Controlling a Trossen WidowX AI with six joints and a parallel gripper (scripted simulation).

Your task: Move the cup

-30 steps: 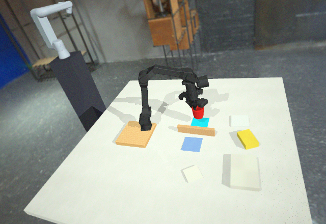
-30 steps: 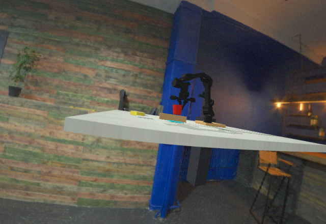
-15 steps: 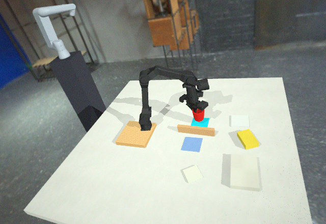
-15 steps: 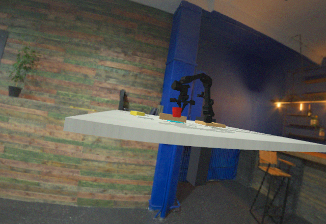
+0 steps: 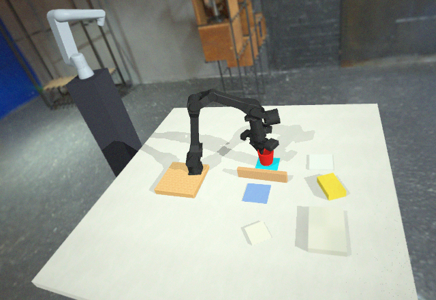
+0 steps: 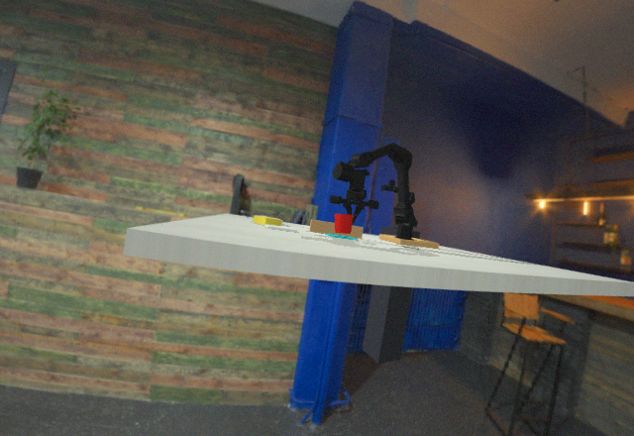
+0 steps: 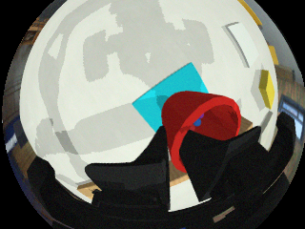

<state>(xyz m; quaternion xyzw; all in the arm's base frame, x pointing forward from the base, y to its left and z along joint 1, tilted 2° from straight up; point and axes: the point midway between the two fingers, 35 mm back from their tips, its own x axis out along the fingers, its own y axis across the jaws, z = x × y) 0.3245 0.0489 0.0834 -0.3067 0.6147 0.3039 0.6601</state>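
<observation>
Hand (image 5: pixel 263 147) grips the red cup (image 5: pixel 265 157) (unlabelled); cyan pad (image 5: pixel 268 163) beneath.

One red cup (image 5: pixel 265 157) is in view, held by the single gripper (image 5: pixel 262 145). Two coloured pads lie flat: one cyan pad (image 5: pixel 272 164) and one blue pad (image 5: pixel 256 193). There is one wooden bar (image 5: pixel 262 174), one wooden base plate (image 5: pixel 180 183), one yellow block (image 5: pixel 331 186) and three pale blocks (image 5: pixel 321 161) (image 5: pixel 257 232) (image 5: pixel 327 229).

Black arm rising from its base, elbow bent high, forearm reaching right, wrist pointing straight down, gripper (image 5: pixel 264 147) clamped on the red cup (image 5: pixel 265 157) rim
</observation>
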